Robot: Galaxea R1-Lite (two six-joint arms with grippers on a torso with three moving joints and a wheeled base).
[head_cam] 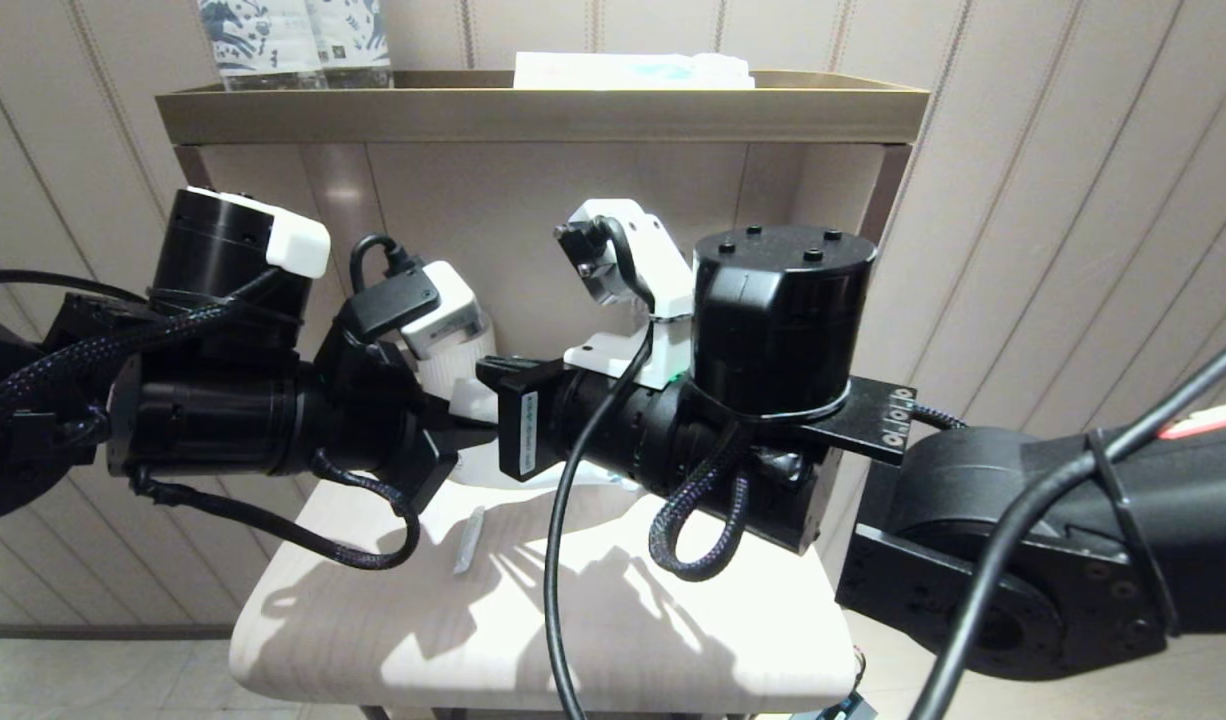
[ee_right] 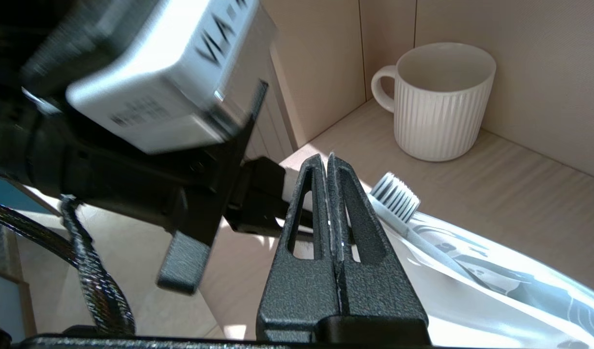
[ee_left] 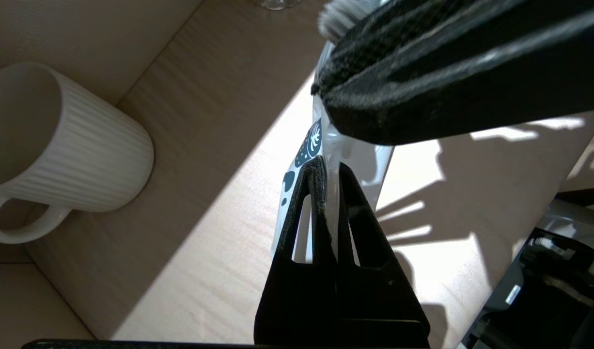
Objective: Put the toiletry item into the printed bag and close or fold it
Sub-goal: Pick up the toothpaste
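Both grippers, left [ee_left: 328, 167] and right [ee_right: 330, 162], pinch printed bag [ee_right: 471, 300]; toothbrush [ee_right: 398, 198] inside.

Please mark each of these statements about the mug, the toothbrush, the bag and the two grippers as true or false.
1. The white ribbed mug stands upright. True.
2. The left gripper is open and holds nothing. False: it is shut on the printed bag.
3. The toothbrush lies fully inside the mug. False: its handle is in the bag, its bristle head sticks out.
4. The right gripper has its fingers closed. True.
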